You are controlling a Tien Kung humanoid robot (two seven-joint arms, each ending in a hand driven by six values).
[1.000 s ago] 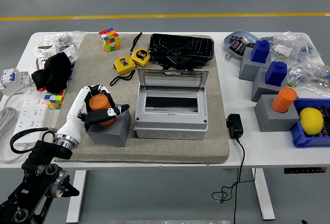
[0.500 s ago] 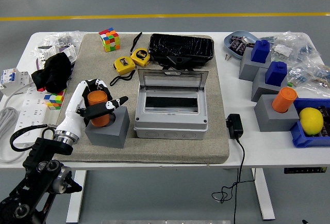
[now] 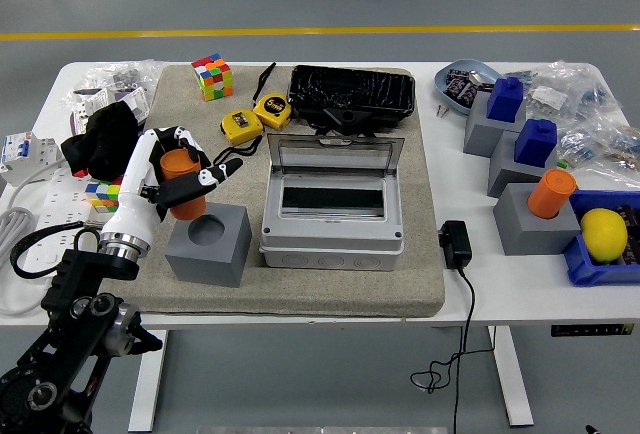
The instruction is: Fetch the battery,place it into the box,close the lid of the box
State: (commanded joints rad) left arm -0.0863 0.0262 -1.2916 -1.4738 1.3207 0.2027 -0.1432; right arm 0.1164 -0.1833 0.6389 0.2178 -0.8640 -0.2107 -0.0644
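My left hand [image 3: 178, 174] is shut on an orange cylindrical battery [image 3: 181, 182], held clear above a grey block [image 3: 208, 244] whose round socket now shows empty. The grey box [image 3: 333, 212] stands right of the block on the mat, its clear lid [image 3: 334, 153] tilted up at the back and the inside open. Another orange battery [image 3: 551, 193] sits in a grey block at the right. My right arm is out of view.
Two yellow tape measures [image 3: 255, 117], a black tray [image 3: 351, 91] and a colour cube [image 3: 213, 76] lie behind the box. A black charger [image 3: 455, 243] with cable is right of the mat. Blue-capped blocks [image 3: 505, 114], a blue bin with a lemon [image 3: 604, 233], and a power strip [image 3: 45, 224] line the sides.
My left hand has lifted the orange battery up and out of the grey block's socket and drawn it slightly left and back. The socket is now empty.
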